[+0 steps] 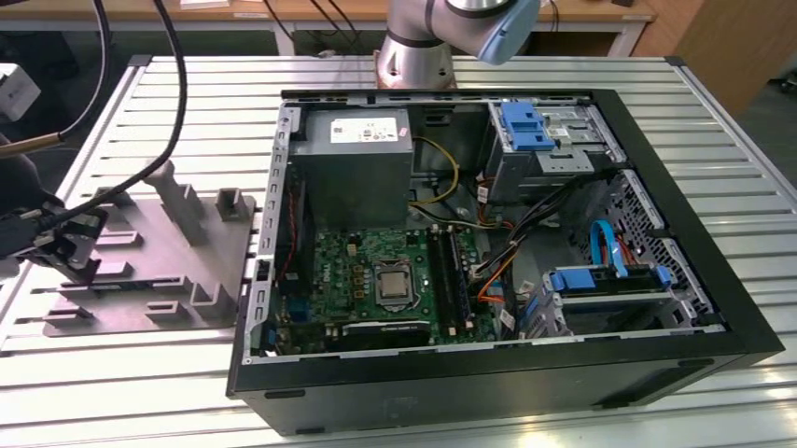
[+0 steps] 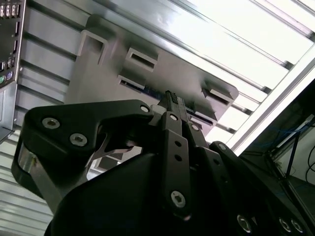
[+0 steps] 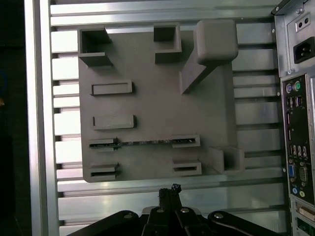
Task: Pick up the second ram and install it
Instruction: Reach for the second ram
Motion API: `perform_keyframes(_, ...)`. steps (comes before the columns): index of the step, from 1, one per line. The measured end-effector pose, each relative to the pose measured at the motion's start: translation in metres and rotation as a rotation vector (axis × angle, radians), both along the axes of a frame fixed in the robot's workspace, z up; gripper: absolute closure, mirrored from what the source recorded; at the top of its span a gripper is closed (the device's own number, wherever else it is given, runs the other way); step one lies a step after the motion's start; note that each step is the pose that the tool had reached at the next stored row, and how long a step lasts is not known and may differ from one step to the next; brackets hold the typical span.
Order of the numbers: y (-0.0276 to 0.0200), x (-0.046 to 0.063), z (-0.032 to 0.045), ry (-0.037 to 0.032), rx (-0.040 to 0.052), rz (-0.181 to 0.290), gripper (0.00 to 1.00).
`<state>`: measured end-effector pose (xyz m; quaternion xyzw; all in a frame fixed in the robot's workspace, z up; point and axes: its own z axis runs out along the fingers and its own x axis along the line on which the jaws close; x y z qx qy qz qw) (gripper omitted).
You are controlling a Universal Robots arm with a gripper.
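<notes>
One item, second ram [image 3: 142,143], in grey fixture [image 3: 147,98]; hand [image 3: 170,191] nearby.

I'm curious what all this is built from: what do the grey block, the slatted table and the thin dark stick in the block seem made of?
The grey block looks like matte plastic: dull, even grey, no glare. The slatted table seems bare aluminium: bright reflections along ribbed slats. The second ram, that dark stick, is probably circuit board, but its surface is hard to make out.
</notes>
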<state>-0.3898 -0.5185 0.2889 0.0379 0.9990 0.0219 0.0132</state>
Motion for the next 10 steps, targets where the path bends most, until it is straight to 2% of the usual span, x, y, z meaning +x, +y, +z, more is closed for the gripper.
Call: perform_keyframes(10, 0.0000, 0.000, -0.0132, 0.0000, 0.0000, 0.000, 0.89)
